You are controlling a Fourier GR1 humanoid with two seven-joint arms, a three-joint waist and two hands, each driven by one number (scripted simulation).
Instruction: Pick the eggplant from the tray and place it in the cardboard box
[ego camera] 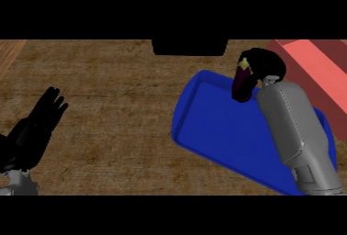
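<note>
Eggplant (243, 84) position: upper right of the frame, at the far edge of the blue tray (217, 128), standing roughly upright with its pale green stem end pointing toward the top of the frame and its dark purple body overlapping the tray rim below. Right hand (265, 62) position: directly beside and above the eggplant, at the end of the grey right forearm (298, 133), which runs from the lower right edge diagonally up across the tray. Finger state, right hand: black fingers curled around the upper part of the eggplant, gripping it; whether the eggplant's lower end touches the tray surface cannot be determined. Cardboard box (318, 73) position: upper right corner, just beside the tray's far right side and immediately right of the right hand; it appears reddish, with a lighter rim and a darker inner wall. Left hand (37, 124) position: left edge of the frame, well apart from the tray, resting over the brown counter (115, 92) with fingers straight and pointing up, holding nothing. Dark rectangular object (189, 47): top centre of the frame, on the counter, identity unclear.
</note>
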